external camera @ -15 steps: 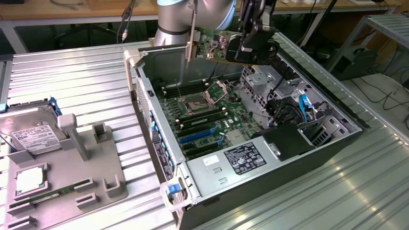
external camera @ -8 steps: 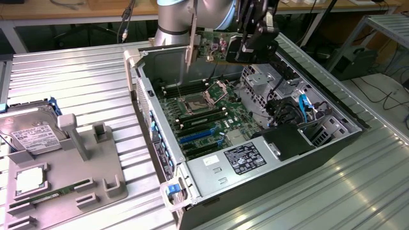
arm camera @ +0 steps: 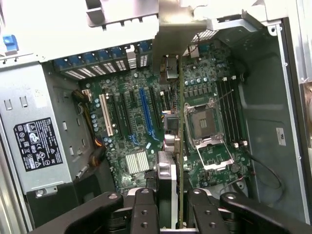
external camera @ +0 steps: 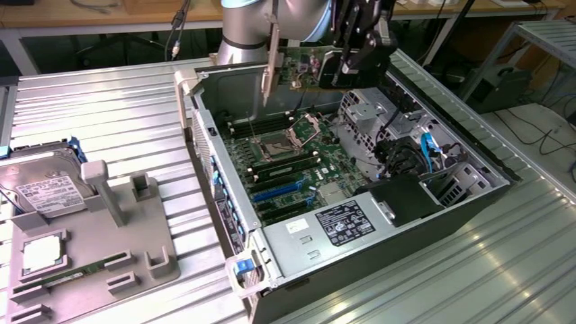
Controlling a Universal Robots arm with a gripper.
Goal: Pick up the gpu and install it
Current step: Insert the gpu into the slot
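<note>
Exterior view shows your end effector [external camera: 351, 61] at the upper centre of the frame, its fingers pressed onto the gpu [external camera: 301, 69] and pinching it by one end. The card hangs in the air over the far rim of the open computer case [external camera: 212, 155], with its silvery bracket [external camera: 269, 67] pointing down at the free end. That one-ended hold is your first worry. The long unsupported side could sag or twist in the pinch, and a tilted card would meet its connector at an angle and jam instead of seating. In the wrist view the end effector [arm camera: 173, 214] looks down along the gpu [arm camera: 168, 170], edge-on above the motherboard [arm camera: 131, 141]. The card's line runs beside the processor socket [arm camera: 202, 124], while the blue slot [arm camera: 145, 112] lies off to one side and not beneath it. If you descend on this line, I judge the card's edge would land on the socket's lever or nearby components and not in a slot. The bracket could also catch the case's rear wall if it is not lined up with an opening. The blue cables [external camera: 430, 148] at the right centre of the exterior view are well apart and look harmless. So does the hard drive [external camera: 40, 182] on the tabletop [external camera: 117, 115] at the frame's left.
</note>
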